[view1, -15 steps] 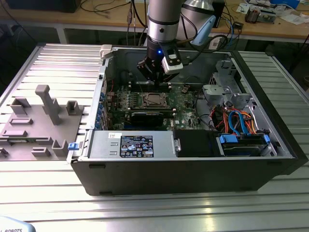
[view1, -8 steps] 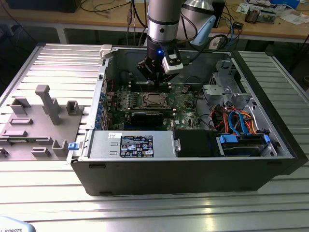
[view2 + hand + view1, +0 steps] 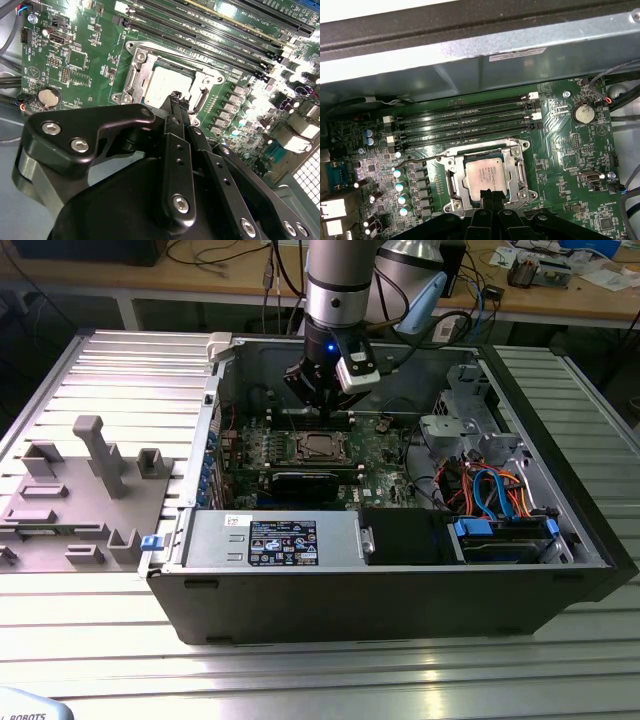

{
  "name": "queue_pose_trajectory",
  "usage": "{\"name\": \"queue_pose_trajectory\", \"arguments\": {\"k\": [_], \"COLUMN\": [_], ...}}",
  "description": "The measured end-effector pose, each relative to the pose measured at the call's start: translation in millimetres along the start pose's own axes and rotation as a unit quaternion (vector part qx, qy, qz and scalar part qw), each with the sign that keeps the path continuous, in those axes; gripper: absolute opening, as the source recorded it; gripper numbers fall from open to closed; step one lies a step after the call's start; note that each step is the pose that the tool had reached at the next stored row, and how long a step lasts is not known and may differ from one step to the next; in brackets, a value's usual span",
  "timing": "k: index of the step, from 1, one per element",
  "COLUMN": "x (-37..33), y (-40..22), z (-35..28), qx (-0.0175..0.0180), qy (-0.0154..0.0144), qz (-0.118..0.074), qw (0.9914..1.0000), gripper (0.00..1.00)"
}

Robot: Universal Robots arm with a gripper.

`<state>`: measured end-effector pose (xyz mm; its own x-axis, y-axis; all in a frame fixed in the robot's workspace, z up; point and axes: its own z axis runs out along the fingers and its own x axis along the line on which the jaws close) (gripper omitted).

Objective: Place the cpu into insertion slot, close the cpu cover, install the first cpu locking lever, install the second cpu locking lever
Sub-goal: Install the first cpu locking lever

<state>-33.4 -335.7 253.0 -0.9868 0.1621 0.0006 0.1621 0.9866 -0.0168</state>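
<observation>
The cpu (image 3: 485, 172) lies flat in the insertion slot (image 3: 320, 447) on the green motherboard, its silver top facing up. The silvery cpu cover (image 3: 521, 172) lies down around it, framing the chip (image 3: 162, 85). A thin wire locking lever (image 3: 422, 159) runs along one side of the socket; I cannot tell whether it is latched. My gripper (image 3: 490, 194) hangs just above the socket's edge, its black fingertips (image 3: 172, 100) pressed together with nothing between them. In the exterior view the gripper (image 3: 322, 405) stands inside the open computer case, over the socket.
Long black memory slots (image 3: 465, 117) run beside the socket. A coin battery (image 3: 583, 113) sits on the board. Drive cages and blue and orange cables (image 3: 490, 490) fill the case at the exterior view's right. A grey fixture block (image 3: 75, 490) stands outside at its left.
</observation>
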Motion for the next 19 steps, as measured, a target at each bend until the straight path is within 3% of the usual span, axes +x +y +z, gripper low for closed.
{"name": "queue_pose_trajectory", "arguments": {"k": [19], "x": [0.0], "y": [0.0], "z": [0.0], "qx": [0.0000], "qy": [-0.0001], "qz": [-0.008], "qw": [0.99997], "gripper": [0.11]}}
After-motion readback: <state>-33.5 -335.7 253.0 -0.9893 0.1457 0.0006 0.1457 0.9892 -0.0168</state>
